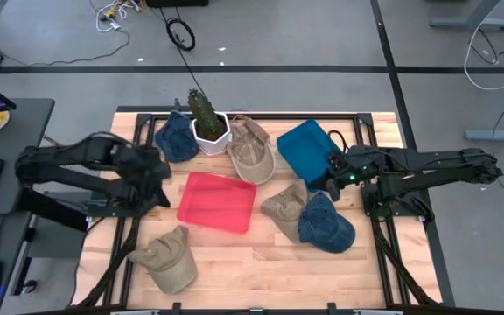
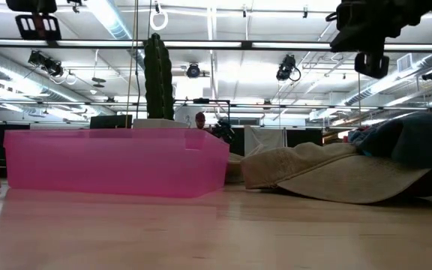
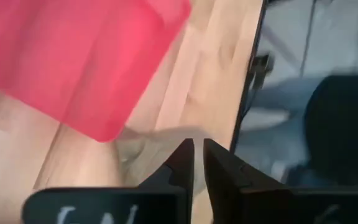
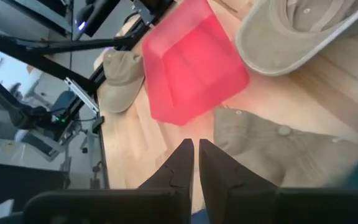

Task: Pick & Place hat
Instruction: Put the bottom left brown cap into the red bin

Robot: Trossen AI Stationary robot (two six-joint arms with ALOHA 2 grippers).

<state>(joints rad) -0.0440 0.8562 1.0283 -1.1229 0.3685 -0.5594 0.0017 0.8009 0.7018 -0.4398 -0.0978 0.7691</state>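
We see the left gripper [image 1: 157, 179] clenched and empty, fingers nearly touching, poised just beside the pink tray [image 1: 218, 202] on its left; its arm reaches back to the table's left edge. The right gripper [image 1: 332, 181] is likewise clenched on nothing, well right of the tray, above a tan hat [image 1: 285, 204] and a blue hat [image 1: 325, 224], its arm stretched out rightward.
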